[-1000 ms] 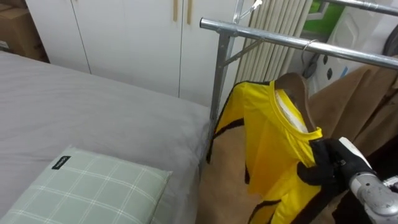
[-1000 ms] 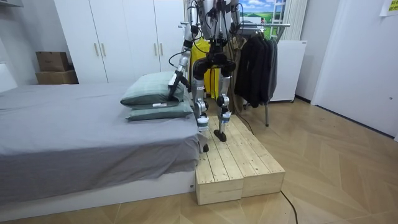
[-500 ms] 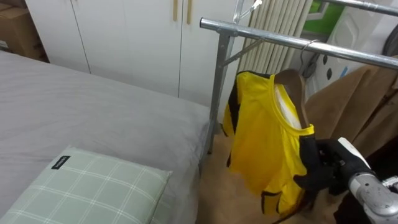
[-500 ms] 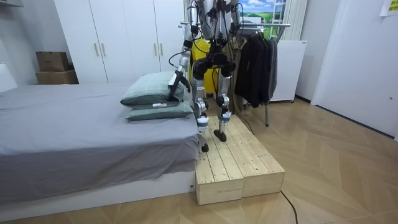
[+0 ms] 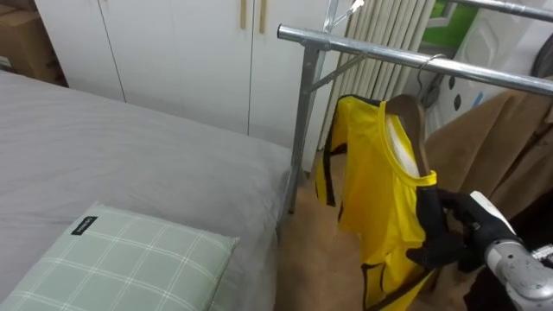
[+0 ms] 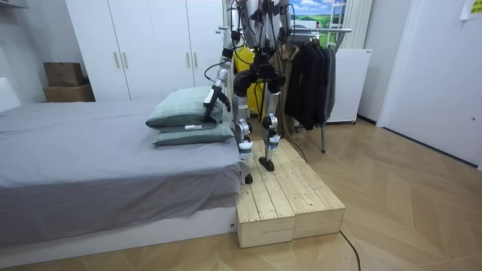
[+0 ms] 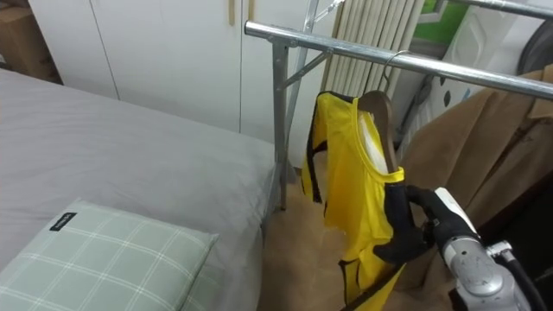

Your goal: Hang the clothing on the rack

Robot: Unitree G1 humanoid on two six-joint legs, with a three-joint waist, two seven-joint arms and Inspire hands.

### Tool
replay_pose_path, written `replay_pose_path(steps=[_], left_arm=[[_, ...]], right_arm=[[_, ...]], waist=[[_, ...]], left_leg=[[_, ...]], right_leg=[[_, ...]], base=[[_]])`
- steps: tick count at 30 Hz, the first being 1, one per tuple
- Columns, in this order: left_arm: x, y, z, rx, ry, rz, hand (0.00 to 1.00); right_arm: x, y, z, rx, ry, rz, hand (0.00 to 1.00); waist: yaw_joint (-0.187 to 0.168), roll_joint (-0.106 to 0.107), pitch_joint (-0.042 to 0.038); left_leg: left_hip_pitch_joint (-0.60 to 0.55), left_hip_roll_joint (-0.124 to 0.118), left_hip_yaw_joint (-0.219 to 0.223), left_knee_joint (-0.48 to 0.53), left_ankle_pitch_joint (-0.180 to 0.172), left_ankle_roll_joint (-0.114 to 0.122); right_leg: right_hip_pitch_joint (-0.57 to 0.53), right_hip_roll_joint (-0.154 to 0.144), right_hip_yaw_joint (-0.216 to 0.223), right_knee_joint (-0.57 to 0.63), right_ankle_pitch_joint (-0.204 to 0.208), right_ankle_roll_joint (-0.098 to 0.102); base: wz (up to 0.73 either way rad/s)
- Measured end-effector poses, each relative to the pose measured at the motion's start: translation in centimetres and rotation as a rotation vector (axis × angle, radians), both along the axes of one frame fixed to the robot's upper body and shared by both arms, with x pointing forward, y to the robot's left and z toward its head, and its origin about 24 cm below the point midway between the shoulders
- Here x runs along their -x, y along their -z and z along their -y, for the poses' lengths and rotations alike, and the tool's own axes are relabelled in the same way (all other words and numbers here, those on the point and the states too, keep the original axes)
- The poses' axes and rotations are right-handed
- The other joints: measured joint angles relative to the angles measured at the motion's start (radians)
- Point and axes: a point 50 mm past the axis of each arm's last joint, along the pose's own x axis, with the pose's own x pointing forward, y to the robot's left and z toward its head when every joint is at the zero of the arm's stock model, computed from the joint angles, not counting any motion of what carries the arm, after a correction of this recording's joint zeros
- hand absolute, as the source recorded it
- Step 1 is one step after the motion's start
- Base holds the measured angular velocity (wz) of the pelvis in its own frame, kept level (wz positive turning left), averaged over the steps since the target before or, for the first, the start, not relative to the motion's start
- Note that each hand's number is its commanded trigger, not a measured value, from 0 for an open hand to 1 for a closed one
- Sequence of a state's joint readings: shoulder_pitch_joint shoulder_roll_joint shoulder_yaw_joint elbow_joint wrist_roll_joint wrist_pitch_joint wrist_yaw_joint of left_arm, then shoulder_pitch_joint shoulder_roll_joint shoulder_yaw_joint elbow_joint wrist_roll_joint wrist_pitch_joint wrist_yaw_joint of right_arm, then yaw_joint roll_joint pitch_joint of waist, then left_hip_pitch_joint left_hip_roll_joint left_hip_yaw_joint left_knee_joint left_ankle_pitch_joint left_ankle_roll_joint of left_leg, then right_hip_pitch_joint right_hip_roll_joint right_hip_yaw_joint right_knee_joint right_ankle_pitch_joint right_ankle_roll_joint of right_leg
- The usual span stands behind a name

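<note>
A yellow shirt [image 5: 380,199] with black trim hangs on a wooden hanger [image 5: 406,117], whose hook sits over the metal rail [image 5: 371,47] of the clothes rack. My right hand [image 5: 462,229] is at the lower right, beside the shirt's near shoulder. It is open, its dark fingers [image 5: 435,210] spread against the fabric's edge. In the room view I stand on a wooden platform [image 6: 279,188] between bed and rack, facing the shirt [image 6: 242,64]. My left hand [image 6: 214,98] hangs low by the pillows.
A grey bed [image 5: 130,164] with a green checked pillow [image 5: 112,263] lies to my left. The rack's upright post [image 5: 302,121] stands by the bed's corner. A brown coat [image 5: 492,138] hangs to the right of the shirt. White wardrobe doors [image 5: 173,43] stand behind.
My right hand's fingers have spread apart and released the shirt's shoulder. The shirt, earlier pulled wide toward the left, has swung in and hangs narrower under the hanger.
</note>
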State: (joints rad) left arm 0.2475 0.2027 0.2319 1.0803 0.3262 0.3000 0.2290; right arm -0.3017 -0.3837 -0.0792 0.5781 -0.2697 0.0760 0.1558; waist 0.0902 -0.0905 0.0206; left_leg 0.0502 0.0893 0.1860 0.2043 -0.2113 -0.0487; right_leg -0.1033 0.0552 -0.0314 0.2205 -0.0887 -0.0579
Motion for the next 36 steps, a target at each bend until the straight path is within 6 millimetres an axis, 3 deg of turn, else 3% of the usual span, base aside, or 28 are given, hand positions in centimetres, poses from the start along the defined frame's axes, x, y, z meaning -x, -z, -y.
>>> replay_pose_path(steps=[19, 23, 31, 36], left_arm=[[0.3, 0.0, 0.0, 0.003, -0.010, -0.004, 0.00], [0.4, 0.0, 0.0, 0.003, -0.013, -0.009, 0.00], [0.9, 0.0, 0.1, 0.005, -0.018, -0.022, 0.00], [1.0, 0.0, -0.1, -0.002, -0.037, -0.017, 0.00]], right_arm=[[0.0, -0.1, 0.1, 0.098, 0.006, -0.002, 0.00], [-0.5, -1.4, -0.3, 0.114, 0.007, 0.070, 0.00], [-0.9, -4.5, -0.5, 0.136, 0.058, 0.267, 0.00], [0.1, -4.2, 0.8, 0.131, 0.145, 0.295, 0.00]], waist=[[-0.002, -0.003, -0.0007], [0.000, -0.008, -0.0011], [-0.012, -0.011, -0.0025], [-0.013, -0.015, -0.0054]], left_leg=[[0.015, 0.000, 0.009, -0.003, 0.000, 0.000], [0.012, 0.000, 0.031, -0.008, 0.000, 0.000], [0.012, 0.002, 0.040, -0.007, 0.000, 0.000], [0.014, 0.002, 0.033, -0.005, 0.000, 0.000]], right_leg=[[0.014, 0.001, 0.004, 0.002, 0.000, 0.000], [-0.003, 0.006, 0.029, 0.019, 0.000, 0.000], [-0.014, 0.007, 0.034, 0.019, 0.000, 0.000], [-0.001, 0.006, 0.030, 0.018, 0.000, 0.000]], base=[[0.00], [-0.16], [-0.04], [0.02]])
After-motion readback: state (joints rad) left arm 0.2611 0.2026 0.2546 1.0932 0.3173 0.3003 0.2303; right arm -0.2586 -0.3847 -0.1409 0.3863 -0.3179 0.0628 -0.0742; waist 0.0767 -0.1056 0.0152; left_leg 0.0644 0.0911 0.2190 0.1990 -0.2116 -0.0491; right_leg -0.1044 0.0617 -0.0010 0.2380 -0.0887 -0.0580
